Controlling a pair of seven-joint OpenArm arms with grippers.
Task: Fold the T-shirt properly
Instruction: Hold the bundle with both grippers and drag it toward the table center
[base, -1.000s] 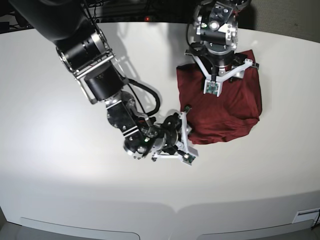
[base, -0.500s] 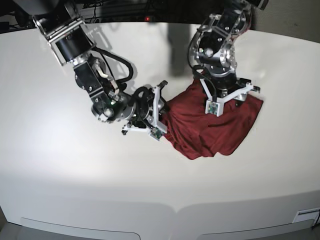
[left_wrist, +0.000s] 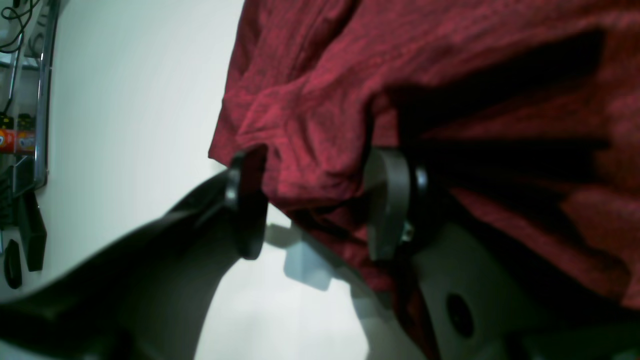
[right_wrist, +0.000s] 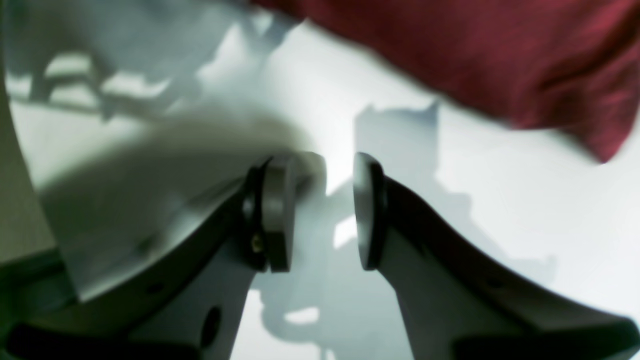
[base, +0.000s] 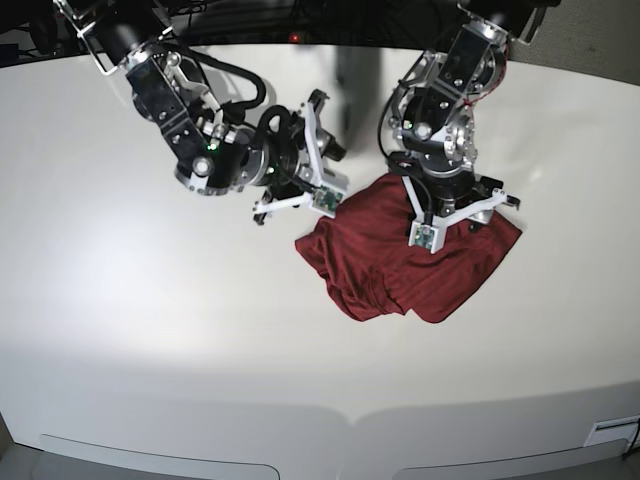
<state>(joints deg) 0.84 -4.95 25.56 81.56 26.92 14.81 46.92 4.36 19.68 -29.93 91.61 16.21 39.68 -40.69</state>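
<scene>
The shirt (base: 415, 265) lies bunched on the tabletop (base: 150, 330), a crumpled maroon heap rather than a flat rectangle, with its long axis running roughly from the lower near corner up toward the left arm's wrist.

The left gripper (left_wrist: 320, 200) is on the cloth. In the left wrist view a thick fold of shirt (left_wrist: 425, 100) fills the gap between its fingers (left_wrist: 245, 205), which stand fairly wide apart yet hold the bunched fabric between them. In the base view this gripper (base: 440, 195) sits over the far, upper edge of the heap, so most of the cloth lies ahead of and below its fingers.

The right gripper (right_wrist: 320, 210) holds nothing. Its fingers (right_wrist: 275, 210) are parted with only bare tabletop and shadow between them, and the shirt (right_wrist: 475, 55) lies beyond the fingertips and off to one side, not touching. In the base view this gripper (base: 310, 165) hovers just beside the shirt's upper-left edge.

The left arm is therefore the nearer one and already has the cloth. The coming move likely turns on the free edge nearest the right fingers: they would need to reach forward to it before the heap can be spread along its length.
</scene>
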